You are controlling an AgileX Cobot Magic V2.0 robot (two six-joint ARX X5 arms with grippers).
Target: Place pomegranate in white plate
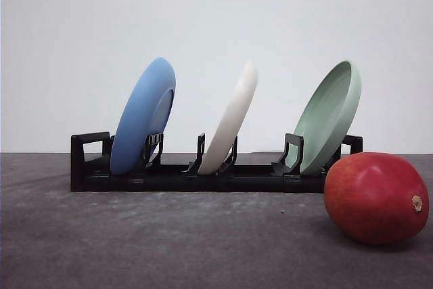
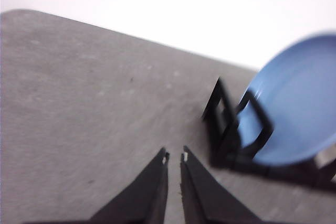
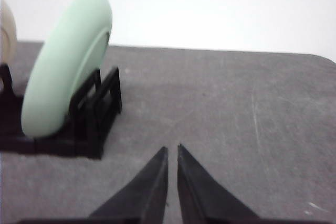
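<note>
L gripper (image 2: 175, 156) & R gripper (image 3: 171, 149) fingers nearly together, prob. shut, both empty, above table (image 3: 236, 108).

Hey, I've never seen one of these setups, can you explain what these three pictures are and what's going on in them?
This is a two-armed robot at a grey table. One picture looks forward over the table; the other two come from cameras on each wrist, so the dark wedges there are the fingers. The left gripper and right gripper are both shut and hold nothing. On the table a black rack holds three plates on edge: a blue plate, the white plate and a pale green plate. The pomegranate lies on the table in front of the rack's right end.
</note>
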